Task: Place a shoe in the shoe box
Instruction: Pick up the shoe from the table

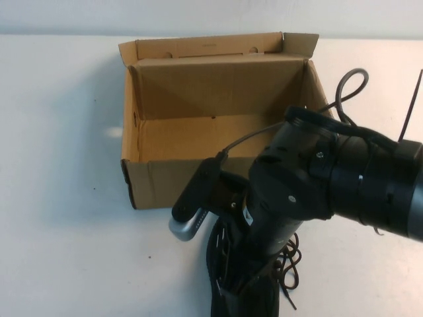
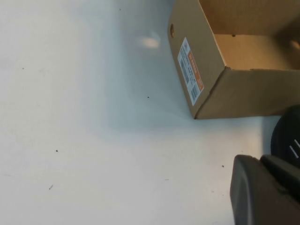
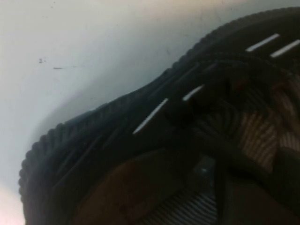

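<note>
shoe (image 1: 248, 290) lies on table just before box (image 1: 149, 181), long axis pointing toward it; right gripper (image 1: 228, 218) lowered onto shoe, jaw state not discernible; left gripper (image 2: 262, 192) parked shut

One box (image 1: 218, 119), open, at table (image 1: 59, 218) far edge. One shoe (image 1: 244, 290) at near edge. One label (image 2: 191, 70) on box side. Two grippers: right (image 1: 231, 211), left (image 2: 262, 192).
</note>
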